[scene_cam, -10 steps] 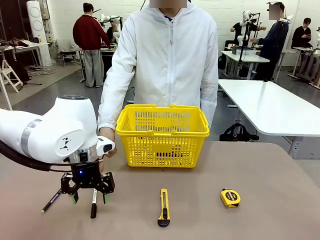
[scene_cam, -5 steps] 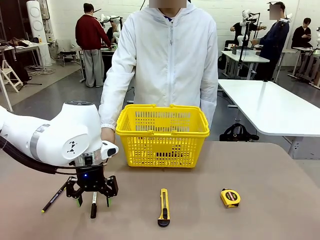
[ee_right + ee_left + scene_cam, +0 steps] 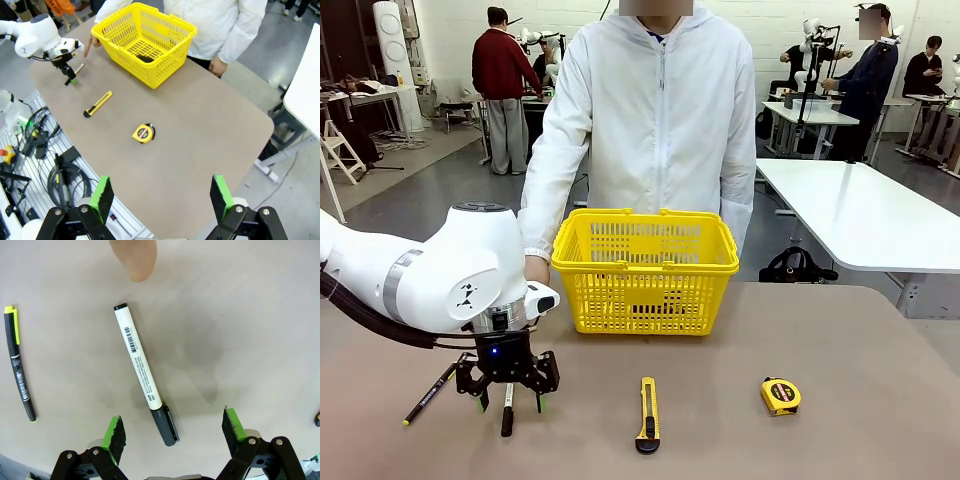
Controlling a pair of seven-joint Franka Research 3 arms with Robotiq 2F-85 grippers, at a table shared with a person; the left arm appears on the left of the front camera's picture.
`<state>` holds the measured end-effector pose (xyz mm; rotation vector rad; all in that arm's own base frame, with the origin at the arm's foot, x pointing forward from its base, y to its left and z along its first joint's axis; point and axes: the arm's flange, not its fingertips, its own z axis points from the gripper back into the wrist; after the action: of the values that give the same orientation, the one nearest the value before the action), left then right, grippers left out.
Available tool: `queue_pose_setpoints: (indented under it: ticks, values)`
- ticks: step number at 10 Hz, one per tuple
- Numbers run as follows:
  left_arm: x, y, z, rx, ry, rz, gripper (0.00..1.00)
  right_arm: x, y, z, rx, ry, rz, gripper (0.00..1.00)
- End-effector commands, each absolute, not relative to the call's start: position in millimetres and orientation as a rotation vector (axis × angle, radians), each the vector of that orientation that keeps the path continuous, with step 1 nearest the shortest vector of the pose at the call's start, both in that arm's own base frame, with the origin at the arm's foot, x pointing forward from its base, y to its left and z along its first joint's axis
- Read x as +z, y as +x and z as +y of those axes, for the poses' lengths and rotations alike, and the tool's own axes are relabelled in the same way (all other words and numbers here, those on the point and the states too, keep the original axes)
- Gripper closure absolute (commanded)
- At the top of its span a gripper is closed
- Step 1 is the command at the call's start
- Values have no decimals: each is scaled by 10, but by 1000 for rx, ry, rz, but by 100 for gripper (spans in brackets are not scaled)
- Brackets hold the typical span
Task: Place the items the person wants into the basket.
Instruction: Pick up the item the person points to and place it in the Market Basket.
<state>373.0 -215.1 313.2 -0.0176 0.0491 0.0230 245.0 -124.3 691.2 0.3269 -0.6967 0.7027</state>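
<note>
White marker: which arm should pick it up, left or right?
Left. The left end effector, open, hangs right over the white marker, cap end between its jaws. The right end effector, also open, sits high and far off across the table.

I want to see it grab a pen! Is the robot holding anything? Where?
Nothing is held. The left gripper hangs open over the white marker with a black cap, not touching it. The right gripper is open, empty.

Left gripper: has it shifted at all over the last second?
Yes. The left gripper has dropped lower and slid slightly right, so its open jaws now straddle the white marker, which stayed put on the table.
</note>
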Motion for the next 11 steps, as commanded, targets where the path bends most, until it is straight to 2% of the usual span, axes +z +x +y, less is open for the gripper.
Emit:
queue_pose_setpoints:
  ticks: [1, 6, 7, 8, 9, 10, 11]
  values:
    - [3079, 3679, -2211, 50, -6, 8, 0, 6890, 2447, -1241, 720, 344, -701, 0]
    - [3053, 3641, -2209, 80, 27, 19, 0, 6890, 2447, -1241, 720, 344, -701, 0]
    - [3047, 3645, -2202, 77, 27, 21, 25, 6890, 2447, -1241, 720, 344, -701, 0]
    - [3026, 3642, -2202, 76, 37, 29, 55, 6890, 2447, -1241, 720, 344, -701, 0]
    - [3023, 3641, -2206, 79, 38, 34, 80, 6890, 2447, -1241, 720, 344, -701, 0]
    - [3026, 3643, -2204, 80, 39, 34, 100, 6890, 2447, -1241, 720, 344, -701, 0]
    - [3027, 3644, -2197, 82, 40, 33, 100, 6890, 2447, -1241, 720, 344, -701, 0]
